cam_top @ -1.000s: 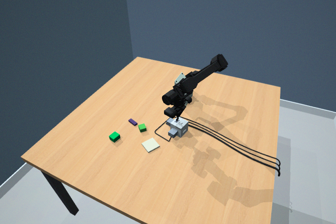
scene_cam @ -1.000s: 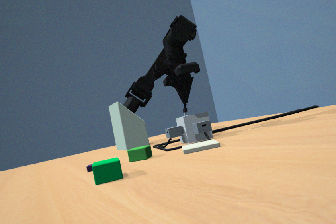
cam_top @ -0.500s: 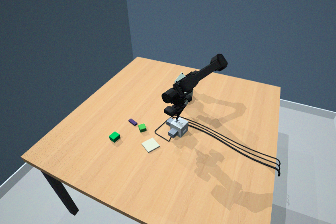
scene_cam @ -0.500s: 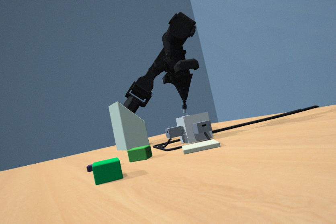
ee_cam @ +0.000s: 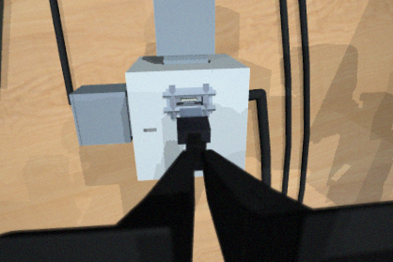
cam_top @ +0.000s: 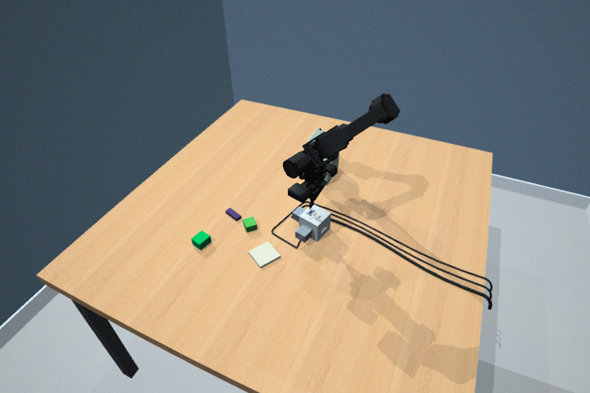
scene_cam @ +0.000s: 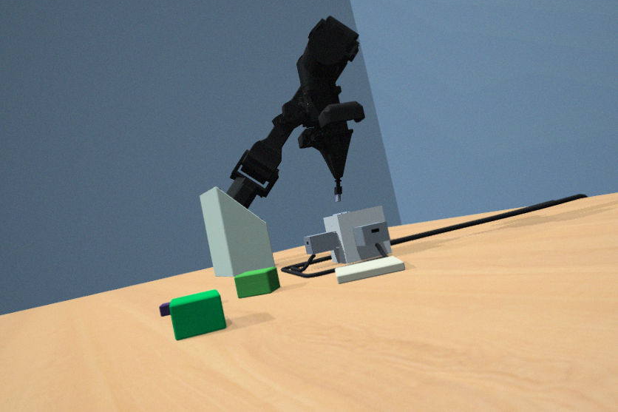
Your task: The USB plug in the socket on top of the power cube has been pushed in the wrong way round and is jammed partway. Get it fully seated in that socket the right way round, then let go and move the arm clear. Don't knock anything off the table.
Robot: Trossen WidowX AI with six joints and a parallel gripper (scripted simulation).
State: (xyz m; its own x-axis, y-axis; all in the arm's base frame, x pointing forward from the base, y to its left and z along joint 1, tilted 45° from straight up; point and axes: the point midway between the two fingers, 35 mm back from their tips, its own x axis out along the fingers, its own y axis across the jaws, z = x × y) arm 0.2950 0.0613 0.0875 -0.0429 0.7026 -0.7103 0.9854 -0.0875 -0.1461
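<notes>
The power cube (cam_top: 324,212) (scene_cam: 367,219) (ee_cam: 230,122) stands on the table. The socket (ee_cam: 189,100), with a pale raised frame around it, is on its top face and shows uncovered in the wrist view. My gripper (cam_top: 311,201) (scene_cam: 338,179) (ee_cam: 196,160) is shut on the black USB plug (scene_cam: 338,190) (ee_cam: 193,130), pointing down. In the exterior view the plug's metal tip is fully out, with a gap above the cube. In the wrist view the plug overlaps the socket's near edge. Which way round the plug faces cannot be told.
Two grey adapters (cam_top: 303,233) (scene_cam: 370,234) (ee_cam: 184,24) stick out of the cube's sides. Black cables (cam_top: 405,251) (ee_cam: 287,61) run around it to the table edge. A pale wedge block (scene_cam: 245,245), a cream tile (cam_top: 265,254), two green blocks (cam_top: 201,239) (scene_cam: 257,282) and a purple piece (cam_top: 233,214) stand nearby.
</notes>
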